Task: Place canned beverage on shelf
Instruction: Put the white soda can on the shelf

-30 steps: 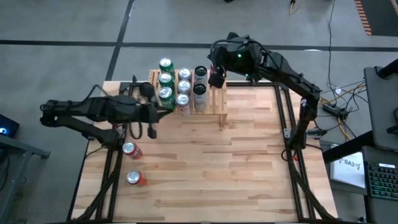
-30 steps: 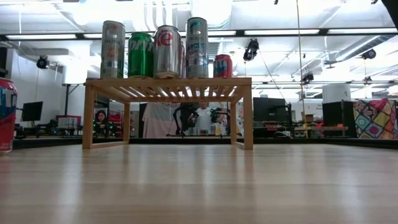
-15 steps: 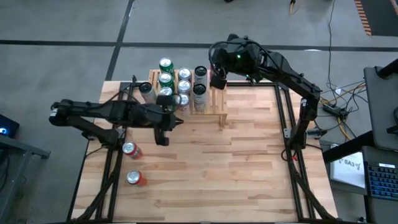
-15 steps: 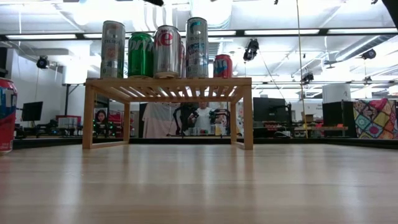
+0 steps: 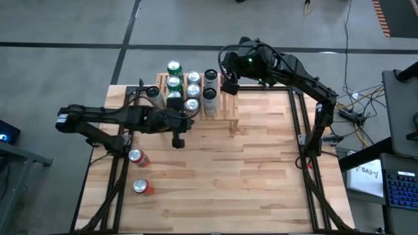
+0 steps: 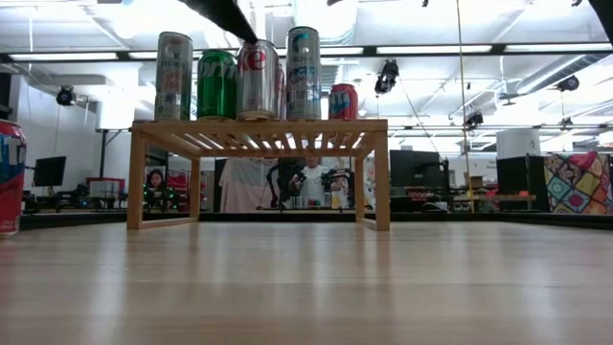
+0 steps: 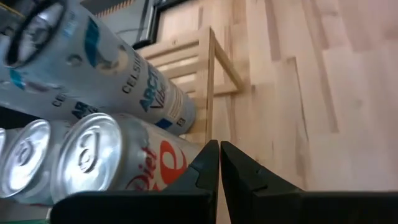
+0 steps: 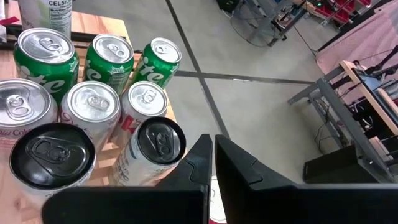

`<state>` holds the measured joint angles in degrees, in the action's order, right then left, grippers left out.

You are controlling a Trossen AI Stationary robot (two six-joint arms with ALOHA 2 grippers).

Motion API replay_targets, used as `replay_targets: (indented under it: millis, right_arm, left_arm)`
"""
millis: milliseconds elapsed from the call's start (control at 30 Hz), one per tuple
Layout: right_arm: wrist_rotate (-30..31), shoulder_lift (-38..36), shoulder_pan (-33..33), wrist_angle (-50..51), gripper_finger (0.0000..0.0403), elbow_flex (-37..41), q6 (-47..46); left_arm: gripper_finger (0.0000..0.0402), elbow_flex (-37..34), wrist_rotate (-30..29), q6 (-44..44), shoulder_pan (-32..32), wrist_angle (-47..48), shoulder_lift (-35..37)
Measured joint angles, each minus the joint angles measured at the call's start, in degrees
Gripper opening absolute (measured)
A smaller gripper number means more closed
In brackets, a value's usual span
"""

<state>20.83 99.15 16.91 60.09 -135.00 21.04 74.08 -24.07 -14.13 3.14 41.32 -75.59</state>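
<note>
Currently, the shelf [image 5: 222, 108] stands at the far edge of the table [image 5: 261, 170] and carries a cluster of upright cans [image 5: 191, 88]: green ones, silver ones and three tall dark-topped ones. The left gripper [image 5: 177, 139] hangs over the tabletop just in front of the shelf's near edge, its fingers pressed together and holding nothing; the left wrist view shows a silver Diet Coke can [image 7: 118, 155] and a tall Celsius can [image 7: 93, 68] close before it. The right gripper [image 5: 228, 83] sits above the shelf's right end beside the dark-topped cans, fingers likewise together and empty. Two red-and-silver cans [image 5: 138, 172] stand on the table's left side, well apart from the shelf.
</note>
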Motion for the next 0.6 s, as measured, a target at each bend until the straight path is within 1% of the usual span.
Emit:
replay_targets:
  millis: [233, 600]
  right_arm:
    - [0.01, 0.0, 0.0, 0.16, 0.0009, 0.0, 0.0]
    - [0.01, 0.0, 0.0, 0.19, 0.0009, 0.0, 0.03]
  left_arm:
    - [0.0, -0.02, -1.55, -1.82, -2.25, 0.04, -3.54]
    - [0.0, -0.02, -1.33, -2.92, -4.42, 0.24, -3.35]
